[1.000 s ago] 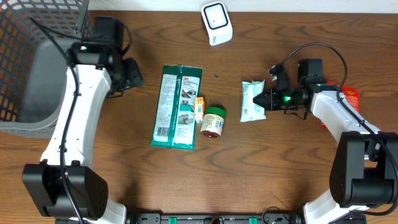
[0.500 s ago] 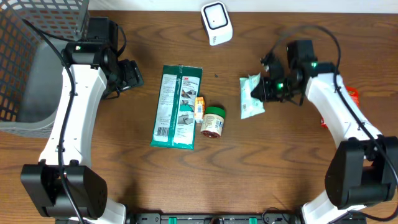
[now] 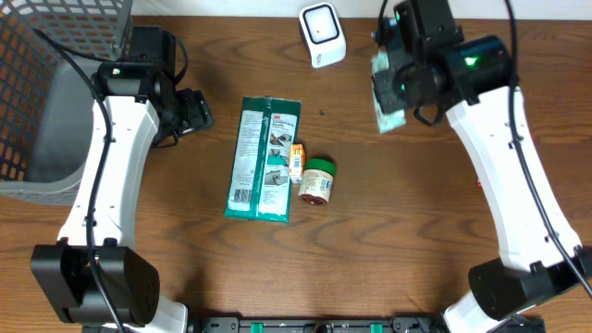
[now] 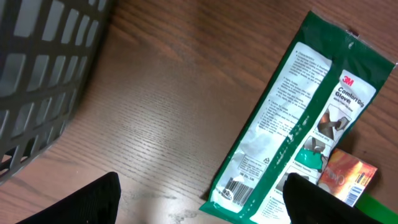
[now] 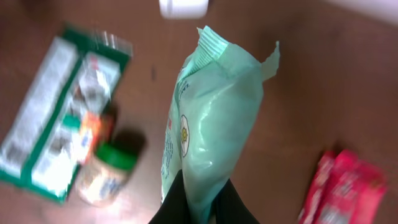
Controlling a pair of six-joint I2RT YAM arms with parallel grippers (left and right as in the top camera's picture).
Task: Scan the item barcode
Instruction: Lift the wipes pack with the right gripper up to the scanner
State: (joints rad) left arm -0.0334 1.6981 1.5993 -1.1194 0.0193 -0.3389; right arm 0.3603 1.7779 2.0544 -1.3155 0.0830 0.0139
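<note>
**Pouch held beside the scanner, left arm idle by the basket**

Far left, the wire basket [image 3: 37, 55] fills the corner, its rim running off the edge of the view. Just right of it, the left gripper [image 3: 194, 111] hangs over bare wood with its fingers [image 4: 81, 202] spread wide and nothing between them. It has the basket wall on one side and the green glove packet [image 3: 264, 157] near on the other.

That packet lies flat, lengthwise front to back. A small orange box [image 3: 296, 159] touches its right edge, and a green-lidded jar [image 3: 318, 178] lies on its side against the box. In front of and to the right of this cluster, the table [image 3: 388, 250] is broad open wood.

At the far edge sits the white scanner [image 3: 322, 34]. Just right of it, apart from it, the right gripper [image 3: 400, 79] is pinched tight on the middle of the mint-green pouch [image 3: 387, 100], held clear of the tabletop. The pouch's long axis runs across the fingers. In the wrist view one crimped end points toward the scanner. Further right, a red packet [image 5: 342, 186] lies near the table's edge.
</note>
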